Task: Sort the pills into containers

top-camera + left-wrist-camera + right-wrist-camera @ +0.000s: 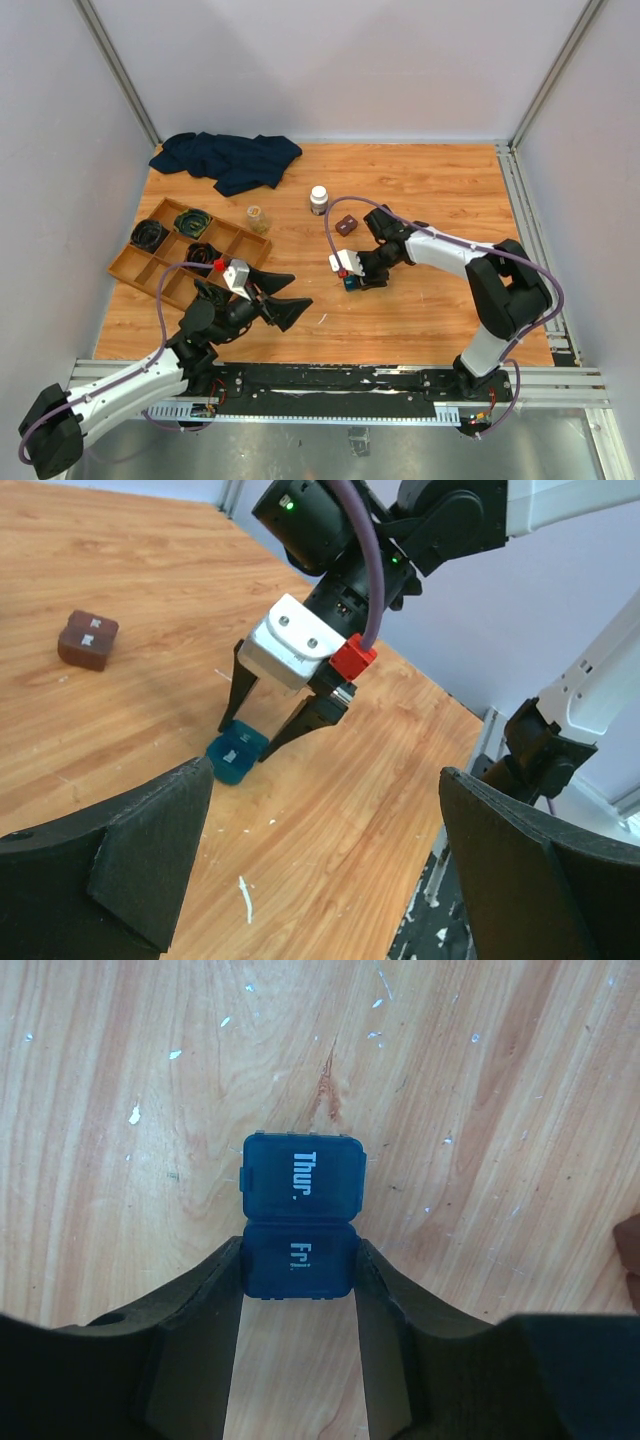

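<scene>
The teal container (300, 1218) is a small hinged case of two joined cells marked "Thur." and "Fri."; it rests on the wooden table. My right gripper (298, 1260) is shut on the "Fri." cell, with one finger (205, 1310) against each side. The case also shows in the top view (350, 283) and in the left wrist view (234, 755), below the right gripper (262, 728). My left gripper (285, 297) is open and empty, held above the table to the left of the case. No loose pills show clearly.
A brown case (346, 225) lies just beyond the right gripper. A white bottle (319, 199) and a small jar (258, 218) stand further back. A wooden compartment tray (150, 265) with dark coiled cables lies at the left, and a dark cloth (228, 160) at the back left.
</scene>
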Robot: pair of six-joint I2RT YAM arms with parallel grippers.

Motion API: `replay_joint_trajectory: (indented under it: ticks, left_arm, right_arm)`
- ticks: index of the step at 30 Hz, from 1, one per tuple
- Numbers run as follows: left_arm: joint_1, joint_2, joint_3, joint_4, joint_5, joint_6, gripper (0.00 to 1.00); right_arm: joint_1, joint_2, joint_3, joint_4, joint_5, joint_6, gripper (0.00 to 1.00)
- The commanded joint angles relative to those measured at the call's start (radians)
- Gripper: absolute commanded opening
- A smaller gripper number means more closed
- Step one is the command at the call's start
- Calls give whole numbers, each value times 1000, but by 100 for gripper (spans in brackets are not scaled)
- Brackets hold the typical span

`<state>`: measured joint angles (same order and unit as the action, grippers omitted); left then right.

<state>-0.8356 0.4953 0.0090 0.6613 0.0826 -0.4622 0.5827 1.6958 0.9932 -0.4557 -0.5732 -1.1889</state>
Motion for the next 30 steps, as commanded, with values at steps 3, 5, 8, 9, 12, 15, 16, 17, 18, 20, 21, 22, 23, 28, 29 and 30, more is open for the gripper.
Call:
replay_joint_trajectory:
  ticks: [3,5,8,9,12,15,16,17,18,20,21,22,23,28,29,30]
  left_arm:
    - [-7,67,-61,85,-18,-160,98]
    - [-7,99,-45,93,-25,-226,98]
    - [-7,142,-20,107,-29,-319,98]
    - [-7,153,-15,123,-31,-344,98]
    - [-6,178,-17,197,-39,-419,98]
    - [-6,189,-20,266,-46,-478,97]
    - [-6,192,-14,273,-50,-495,97]
    - [-7,195,-8,274,-54,-510,96]
    - [-7,198,0,274,-56,-525,96]
    - [-7,209,17,274,-54,-561,95]
    - [-7,217,25,274,-53,-574,95]
    - [-7,224,33,274,-50,-586,95]
    - [-7,232,40,274,-48,-596,95]
    - [-7,274,68,276,-45,-624,94]
    - [-7,284,73,277,-41,-624,94]
    - [-7,294,78,276,-39,-624,93]
  right_arm:
    - [13,-123,-37,4,-49,28,27]
    - [13,-179,-52,-12,-74,21,27]
    - [13,-264,-70,-45,-123,17,26]
    - [14,-288,-74,-55,-137,17,26]
    - [13,-349,-64,-84,-156,50,26]
    - [13,-398,-40,-132,-145,72,25]
    - [13,-422,-33,-143,-142,83,25]
    - [13,-438,-27,-155,-144,97,25]
    - [13,-457,-24,-165,-151,109,25]
    - [13,-490,-14,-194,-177,137,25]
    - [13,-504,-6,-211,-191,142,25]
    - [13,-512,3,-226,-204,152,25]
    - [13,-519,10,-237,-210,165,25]
    - [-7,-527,3,-252,-211,160,27]
    - [-15,-527,-5,-250,-218,159,27]
    - [-20,-530,-13,-245,-225,160,27]
